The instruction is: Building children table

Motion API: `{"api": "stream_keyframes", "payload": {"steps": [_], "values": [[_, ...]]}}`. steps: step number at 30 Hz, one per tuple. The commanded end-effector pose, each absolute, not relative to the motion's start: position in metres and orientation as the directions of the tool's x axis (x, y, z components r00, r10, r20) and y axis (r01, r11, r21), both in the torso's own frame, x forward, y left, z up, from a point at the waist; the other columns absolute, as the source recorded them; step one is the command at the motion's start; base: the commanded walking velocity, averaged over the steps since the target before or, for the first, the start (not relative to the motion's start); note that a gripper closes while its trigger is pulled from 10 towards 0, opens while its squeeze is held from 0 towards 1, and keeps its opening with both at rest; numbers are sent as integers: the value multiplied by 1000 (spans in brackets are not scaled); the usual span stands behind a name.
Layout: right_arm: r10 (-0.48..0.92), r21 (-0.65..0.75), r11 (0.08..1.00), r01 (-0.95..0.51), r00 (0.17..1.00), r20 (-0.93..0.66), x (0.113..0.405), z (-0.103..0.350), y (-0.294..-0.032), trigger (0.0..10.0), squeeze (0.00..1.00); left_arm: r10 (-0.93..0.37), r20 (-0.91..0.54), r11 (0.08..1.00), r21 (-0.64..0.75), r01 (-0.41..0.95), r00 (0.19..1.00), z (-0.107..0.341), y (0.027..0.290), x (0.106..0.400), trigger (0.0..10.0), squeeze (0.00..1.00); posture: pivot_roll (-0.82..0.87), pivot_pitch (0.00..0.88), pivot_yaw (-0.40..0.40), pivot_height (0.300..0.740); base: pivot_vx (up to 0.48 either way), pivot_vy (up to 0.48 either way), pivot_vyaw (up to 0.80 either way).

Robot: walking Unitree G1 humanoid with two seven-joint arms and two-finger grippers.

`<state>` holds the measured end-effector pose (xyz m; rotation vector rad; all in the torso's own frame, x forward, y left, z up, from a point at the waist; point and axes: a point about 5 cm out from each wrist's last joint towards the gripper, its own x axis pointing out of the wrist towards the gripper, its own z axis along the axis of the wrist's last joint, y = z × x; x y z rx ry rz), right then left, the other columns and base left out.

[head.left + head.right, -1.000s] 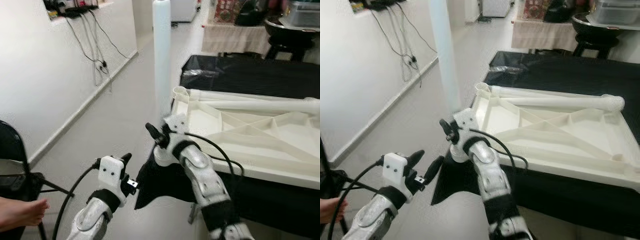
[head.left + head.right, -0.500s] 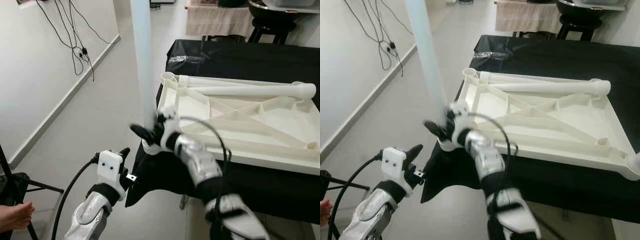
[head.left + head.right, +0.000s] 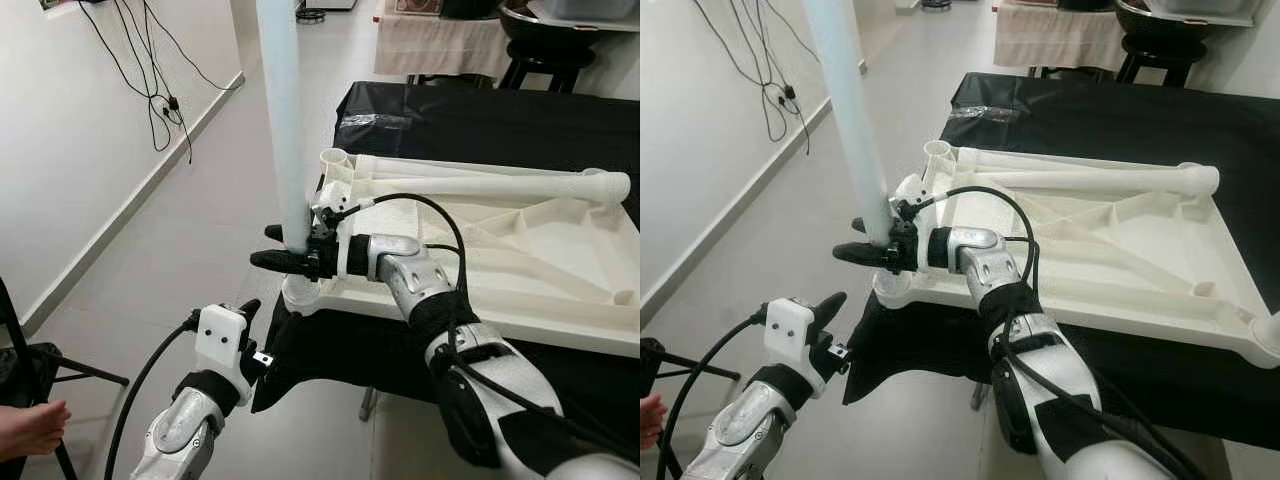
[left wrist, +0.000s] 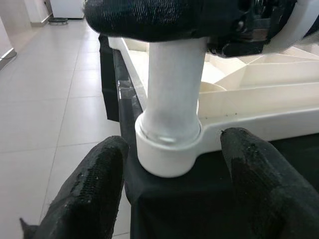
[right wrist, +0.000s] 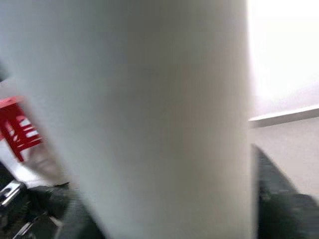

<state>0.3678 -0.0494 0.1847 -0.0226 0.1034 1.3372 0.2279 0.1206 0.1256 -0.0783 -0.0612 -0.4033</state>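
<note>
While the white tabletop (image 3: pixel 480 250) is lying upside down on the black-covered bench (image 3: pixel 520 130), ribs facing up, a pale table leg (image 3: pixel 282 120) is standing upright in the round corner socket (image 4: pixel 168 144) nearest the robot. The right end effector (image 3: pixel 285 247) is reaching across the tabletop's near edge and pinching the leg just above the socket, its black fingers (image 3: pixel 855 252) lying level on either side of the tube. In the right wrist view the leg (image 5: pixel 134 119) is sitting very close to the lens and blurred. The left end effector (image 4: pixel 174 199) is hanging lower, near the bench's draped corner, fingers spread apart and holding nothing; its wrist camera is looking at the socket between the two pads. Another leg (image 3: pixel 490 185) is lying flat along the tabletop's far edge. A person's foot (image 3: pixel 30 428) is resting near a black stand (image 3: pixel 50 365) on the floor.
</note>
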Motion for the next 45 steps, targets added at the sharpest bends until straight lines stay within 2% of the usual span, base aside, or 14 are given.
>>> {"api": "stream_keyframes", "payload": {"steps": [1,12,13,14,19,26,27,29,30,31,37,39,40,45], "values": [[979,77,183,-980,175,-104,364,179,-42,0,0,-384,54,919,-74,388,922,120,120,226,10000,0,21,67,2,740,0,0,0],[896,-17,428,-904,426,-123,371,162,-65,0,0,-379,64,921,-77,383,923,123,119,224,10000,0,17,84,-6,740,0,0,0],[649,8,759,-651,756,-78,376,153,-66,0,0,-377,65,921,-76,381,924,123,120,223,10000,0,2,93,-12,740,0,0,0],[372,44,928,-370,925,-74,375,147,-75,0,0,-376,66,922,-76,380,924,124,121,223,10000,0,2,93,-12,740,0,0,0],[456,37,890,-454,883,-111,318,123,-39,0,0,-382,60,920,-73,386,922,124,122,225,10000,0,-22,93,20,740,0,0,0],[419,-11,907,-421,904,-83,340,137,-29,392,0,-374,59,924,-59,377,926,124,122,227,10000,0,6,88,3,740,0,0,0],[428,-11,902,-431,899,-88,340,137,-28,10000,0,-368,62,927,-62,371,928,124,123,227,10000,0,8,86,3,740,0,0,0],[431,-8,901,-434,897,-98,336,140,-28,10000,0,-363,66,928,-65,367,930,125,125,227,10000,0,8,86,3,740,0,0,0],[436,-20,898,-440,894,-101,335,141,-29,10000,176,-364,66,928,-65,368,929,125,125,227,10000,0,8,86,3,740,0,0,0],[465,-11,884,-468,880,-96,337,143,-28,10000,1000,-367,63,926,-64,371,928,124,124,227,10000,0,11,81,5,740,0,0,0],[664,36,747,-664,748,2,348,164,-24,10000,1000,-371,61,925,-67,374,927,123,124,228,10000,0,13,75,2,740,0,0,0],[825,81,555,-828,561,70,348,178,-22,10000,1000,-371,61,925,-68,374,927,123,123,229,10000,0,12,73,1,740,0,0,0],[887,41,454,-890,456,69,349,182,-24,10000,0,-371,61,925,-69,374,927,122,123,229,10000,0,12,70,-1,740,0,0,0],[944,-26,330,-944,329,23,349,184,-30,10000,0,-371,61,925,-70,374,927,122,123,230,10000,0,14,70,-3,740,0,0,0]]}}
